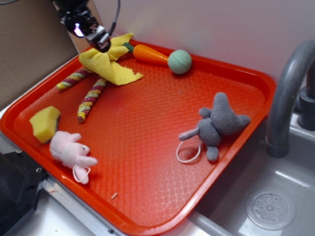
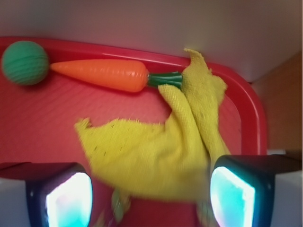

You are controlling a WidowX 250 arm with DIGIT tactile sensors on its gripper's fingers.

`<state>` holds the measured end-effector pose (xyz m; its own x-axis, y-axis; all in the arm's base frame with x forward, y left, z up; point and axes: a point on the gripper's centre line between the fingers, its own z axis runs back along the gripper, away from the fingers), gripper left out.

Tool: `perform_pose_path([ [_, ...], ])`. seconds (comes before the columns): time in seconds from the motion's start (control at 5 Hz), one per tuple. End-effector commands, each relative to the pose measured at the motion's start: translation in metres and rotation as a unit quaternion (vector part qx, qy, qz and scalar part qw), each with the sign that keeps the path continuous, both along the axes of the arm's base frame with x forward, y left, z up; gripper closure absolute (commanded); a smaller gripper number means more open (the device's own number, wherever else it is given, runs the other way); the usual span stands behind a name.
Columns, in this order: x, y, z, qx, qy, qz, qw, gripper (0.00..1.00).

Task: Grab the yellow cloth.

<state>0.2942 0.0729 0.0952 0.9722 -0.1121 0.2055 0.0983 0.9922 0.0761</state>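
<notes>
The yellow cloth (image 1: 110, 64) lies crumpled at the far left corner of the red tray (image 1: 147, 206), partly over the striped rope toy (image 1: 88, 101). In the wrist view the yellow cloth (image 2: 161, 142) spreads below and between my fingers, its upper fold touching the carrot's green stem. My gripper (image 1: 101, 42) hovers just above the cloth's back part. In the wrist view the gripper (image 2: 150, 196) is open, with a wide gap between the two fingers (image 2: 234, 196) and nothing held.
An orange carrot toy (image 1: 147, 53) and a green ball (image 1: 179, 61) lie along the tray's back rim. A yellow sponge (image 1: 45, 123), a pink plush (image 1: 71, 150) and a grey plush (image 1: 221, 123) lie on the tray. A grey faucet (image 1: 290, 93) and sink stand at the right.
</notes>
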Motion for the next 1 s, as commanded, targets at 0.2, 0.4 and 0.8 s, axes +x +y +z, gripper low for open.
perform_pose_path([
  [0.2,0.044,0.009,-0.021,0.031,0.027,0.024,0.999,0.00],
  [0.4,0.042,0.017,-0.041,0.055,0.043,0.058,0.996,0.25],
  [0.8,0.042,0.024,-0.065,0.081,0.060,0.070,0.992,1.00],
])
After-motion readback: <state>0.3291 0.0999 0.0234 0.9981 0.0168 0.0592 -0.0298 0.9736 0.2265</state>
